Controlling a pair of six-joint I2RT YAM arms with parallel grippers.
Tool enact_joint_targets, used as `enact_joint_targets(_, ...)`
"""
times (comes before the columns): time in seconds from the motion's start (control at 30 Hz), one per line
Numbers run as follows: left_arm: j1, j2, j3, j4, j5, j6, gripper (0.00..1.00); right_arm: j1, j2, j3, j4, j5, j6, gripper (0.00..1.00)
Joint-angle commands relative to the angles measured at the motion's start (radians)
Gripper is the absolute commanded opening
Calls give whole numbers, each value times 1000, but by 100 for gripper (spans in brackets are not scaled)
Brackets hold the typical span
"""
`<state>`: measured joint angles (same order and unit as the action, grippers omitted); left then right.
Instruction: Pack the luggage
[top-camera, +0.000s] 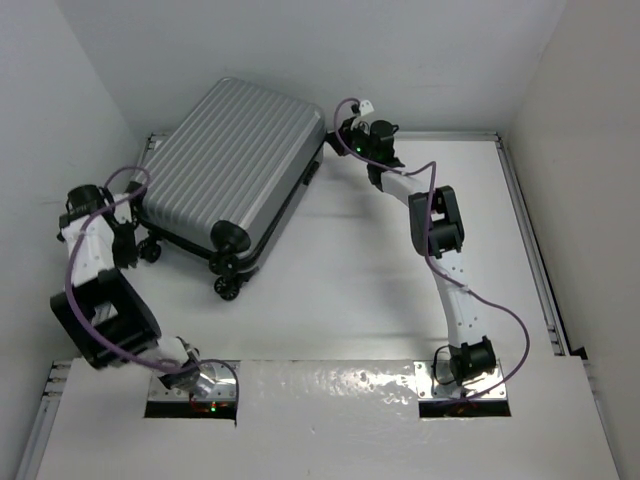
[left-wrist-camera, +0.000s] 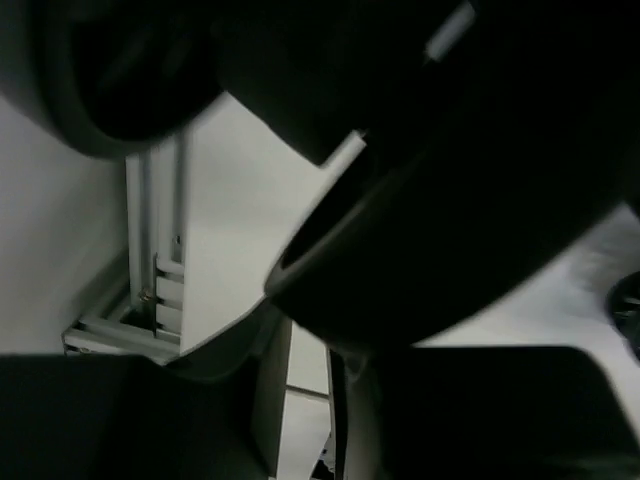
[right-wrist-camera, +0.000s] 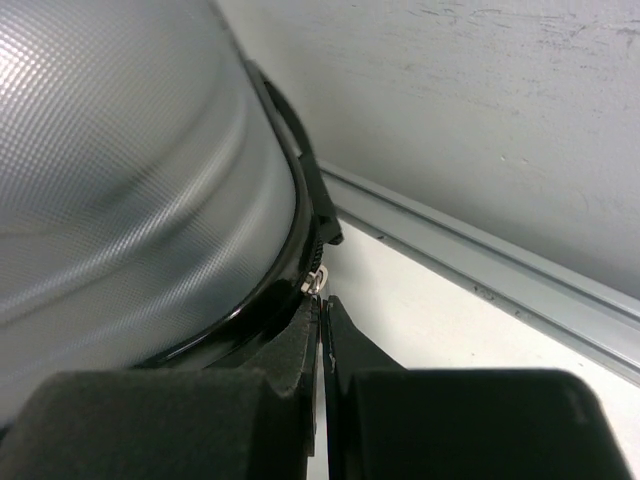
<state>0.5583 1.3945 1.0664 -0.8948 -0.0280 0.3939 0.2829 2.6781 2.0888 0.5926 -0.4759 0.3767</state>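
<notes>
- Starting at the bottom of the top view, both arm bases sit at the near edge of the table (top-camera: 380, 300), and each arm reaches away toward the upper left of the frame.
- Next out, the left gripper (top-camera: 133, 222) is at the wheel end of the luggage (top-camera: 235, 165). Its wrist view is dark and blurred, filled by a black wheel (left-wrist-camera: 450, 200). The fingers look parted, with pale table showing in the gap and nothing between them.
- The luggage lies shut on its side, ribbed silver shell up, in the upper left of the top view. Its long axis runs from the wheels at lower left to the far end at upper right.
- Farthest out, the right gripper (right-wrist-camera: 322, 305) is at the upper-right corner, against the black seam. Its fingers are closed to a hairline slit, with the small metal zipper pull (right-wrist-camera: 315, 283) right at their tips. I cannot tell whether a tab is pinched inside.
- Just past the pull, a black handle (right-wrist-camera: 312, 190) follows the seam, with a metal rail (right-wrist-camera: 480, 270) and the wall (right-wrist-camera: 450, 80) behind.
- In my judgement, the next move depends on the left arm, though the right alone is at the zip, which would run along the seam toward the wheels.
</notes>
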Motion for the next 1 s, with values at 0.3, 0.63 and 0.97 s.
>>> enact_joint_targets(0.3, -296, 719, 693, 347, 143, 190, 26, 179, -277, -387, 366, -175, 28, 0)
enact_joint_targets(0.63, -314, 798, 762, 672, 570, 18, 37, 147, -422, -633, 326, -26, 20, 0)
enact_joint_targets(0.97, -221, 750, 684, 702, 366, -124, 34, -20, -515, -725, 76, 117, -137, 0)
